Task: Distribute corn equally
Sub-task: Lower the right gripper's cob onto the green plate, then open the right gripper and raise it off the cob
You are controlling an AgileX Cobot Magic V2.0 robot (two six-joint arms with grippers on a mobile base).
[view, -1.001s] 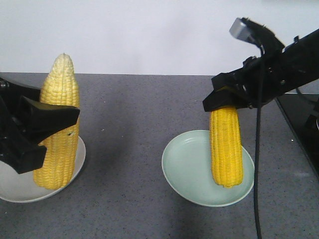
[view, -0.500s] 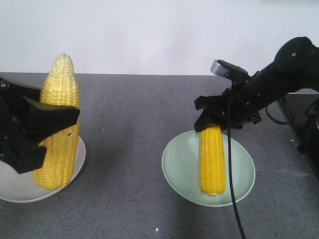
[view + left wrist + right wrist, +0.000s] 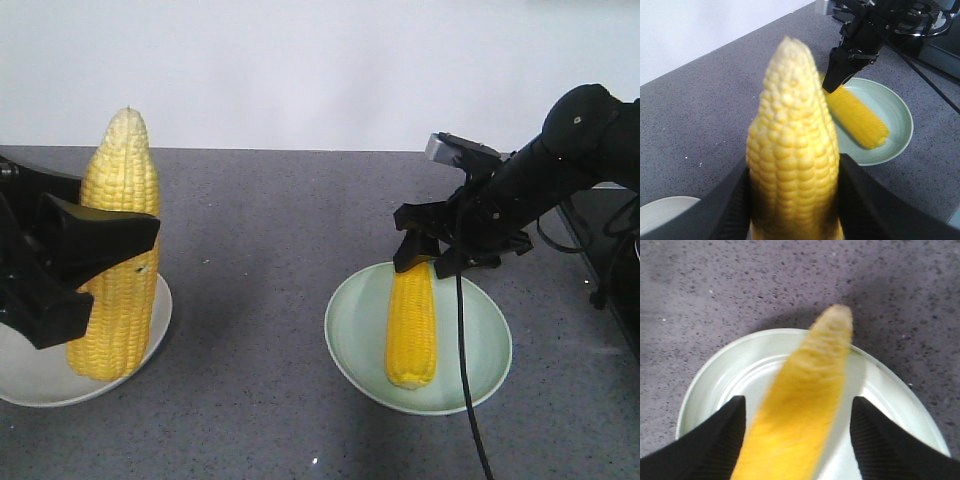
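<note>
Your right arm reaches in low from the right, its end effector (image 3: pixel 432 262) spread, fingers (image 3: pixel 715 440) either side of a cob (image 3: pixel 412 322) lying in the green plate (image 3: pixel 355 340), not pressing it. Left end effector (image 3: pixel 95 250) pinches an upright cob (image 3: pixel 115 250) over the white plate (image 3: pixel 30 385). Speckled grey counter (image 3: pixel 260 250), white wall behind. Two cobs, two plates.
</note>
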